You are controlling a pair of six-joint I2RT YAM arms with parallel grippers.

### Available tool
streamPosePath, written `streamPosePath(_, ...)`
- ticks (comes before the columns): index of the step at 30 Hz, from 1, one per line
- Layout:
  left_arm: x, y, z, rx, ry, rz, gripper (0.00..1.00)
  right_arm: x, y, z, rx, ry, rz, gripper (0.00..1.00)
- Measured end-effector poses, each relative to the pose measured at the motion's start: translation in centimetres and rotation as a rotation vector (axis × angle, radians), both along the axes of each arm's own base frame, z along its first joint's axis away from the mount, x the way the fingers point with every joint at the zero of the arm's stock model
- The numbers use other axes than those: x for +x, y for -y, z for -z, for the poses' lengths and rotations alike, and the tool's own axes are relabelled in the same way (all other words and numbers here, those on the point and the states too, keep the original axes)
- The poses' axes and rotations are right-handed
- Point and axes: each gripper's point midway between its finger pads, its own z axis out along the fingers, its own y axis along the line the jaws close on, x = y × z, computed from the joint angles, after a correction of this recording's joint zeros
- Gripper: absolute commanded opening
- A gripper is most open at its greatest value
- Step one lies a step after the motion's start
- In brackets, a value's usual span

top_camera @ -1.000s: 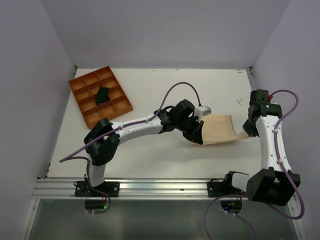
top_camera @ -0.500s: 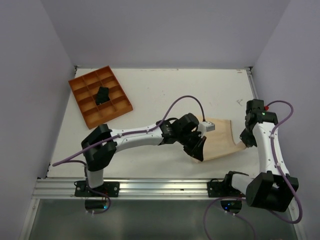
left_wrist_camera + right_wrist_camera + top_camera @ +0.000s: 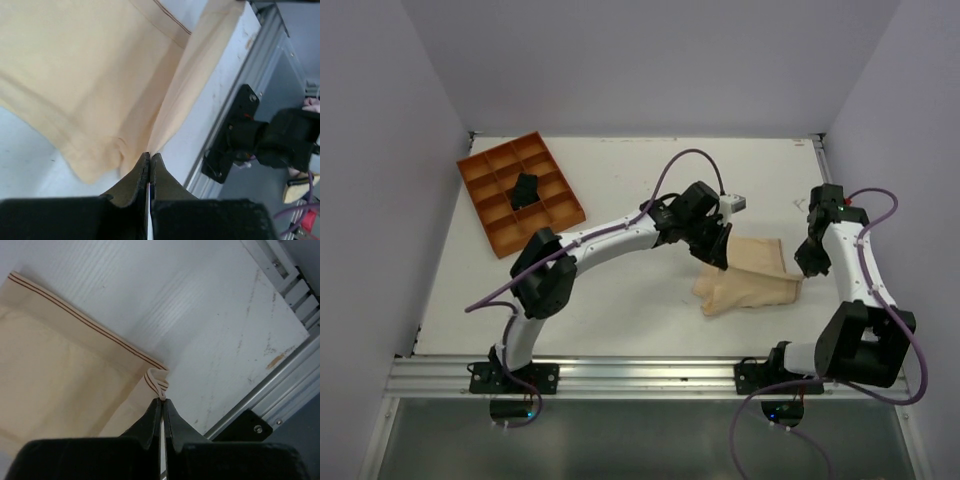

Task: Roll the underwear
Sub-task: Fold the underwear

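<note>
While both arms reach out over the table (image 3: 620,300), we find the underwear (image 3: 750,275) lying well to the right of the orange tray (image 3: 544,233) and nearer the arm bases than the tray is, mostly flat, with its near-left part bunched into a soft fold. The left gripper (image 3: 150,157) is on the garment's edge that faces the tray, jaws pressed tight together with a thin pinch of beige fabric running into the tips. The right gripper (image 3: 161,402) is at the side farthest from the tray, clamped just as tight on a curled corner of the striped waistband (image 3: 159,382). So that's 2 grips on 1 small, thin cloth, and we judge the roll has barely begun. The danger from here, as we see it: both pinches look shallow, right at the fingertips, so a pull that runs ahead on either side could slip the fabric out and drop the fold. If the 2 grippers draw apart, the cloth would stretch flat instead of turning over. Uneven travel would skew the roll. The black bundle (image 3: 524,190) sits inside the tray, well clear of all this.
</note>
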Motion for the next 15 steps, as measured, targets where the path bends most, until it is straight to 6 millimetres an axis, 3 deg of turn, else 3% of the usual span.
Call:
streamPosePath(6, 6.4, -0.1, 3.8, 0.063, -0.002, -0.075, 0.0, 4.3, -0.7, 2.0, 0.083, 0.02, -0.035, 0.0)
streamPosePath(11, 8.7, -0.5, 7.5, 0.116, -0.04, -0.104, 0.0, 8.2, -1.0, 3.3, 0.14, 0.031, -0.067, 0.0)
streamPosePath(15, 10.3, -0.4, 9.3, 0.125, -0.05, -0.122, 0.0, 10.9, -1.0, 4.4, 0.168, 0.032, -0.082, 0.0)
